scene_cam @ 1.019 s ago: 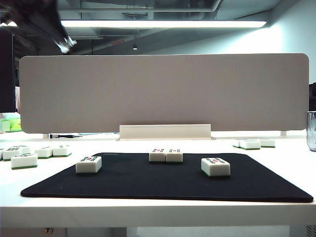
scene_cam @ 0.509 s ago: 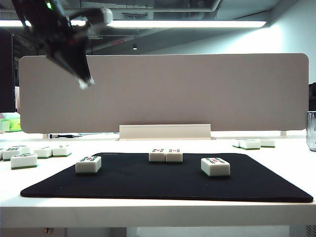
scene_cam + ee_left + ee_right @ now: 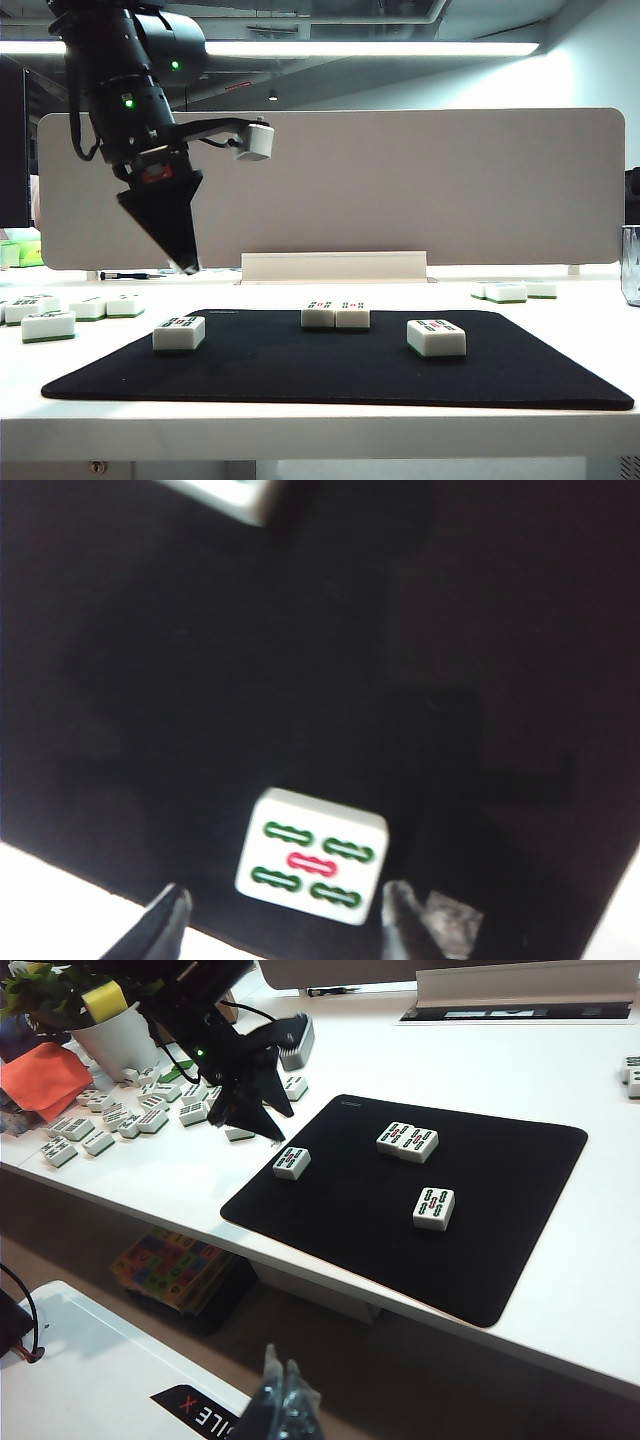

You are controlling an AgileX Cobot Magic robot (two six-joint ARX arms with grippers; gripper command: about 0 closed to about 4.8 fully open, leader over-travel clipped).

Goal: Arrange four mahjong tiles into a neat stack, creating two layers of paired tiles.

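Note:
Four mahjong tiles lie face up on the black mat [image 3: 330, 372]. One lies alone at the left [image 3: 180, 333], two sit side by side touching in the middle [image 3: 336, 315], and one lies alone at the right [image 3: 436, 338]. My left gripper [image 3: 185, 264] hangs pointing down just above and behind the left tile. In the left wrist view its jaws [image 3: 288, 908] stand open and empty, wider than that tile [image 3: 313, 855], which lies just ahead of the fingertips [image 3: 172, 905]. My right gripper [image 3: 282, 1385] is shut, empty, held high off the table's front.
Spare tiles lie on the white table left of the mat [image 3: 48, 325] and at the back right [image 3: 515, 291]. A grey partition board [image 3: 330, 185] closes off the back. A white plant pot [image 3: 120, 1035] stands by the left spares; a glass [image 3: 631, 265] stands at the right edge.
My left arm has swung down from the upper left corner to just above the left tile, its wrist turned. The tiles have not moved.

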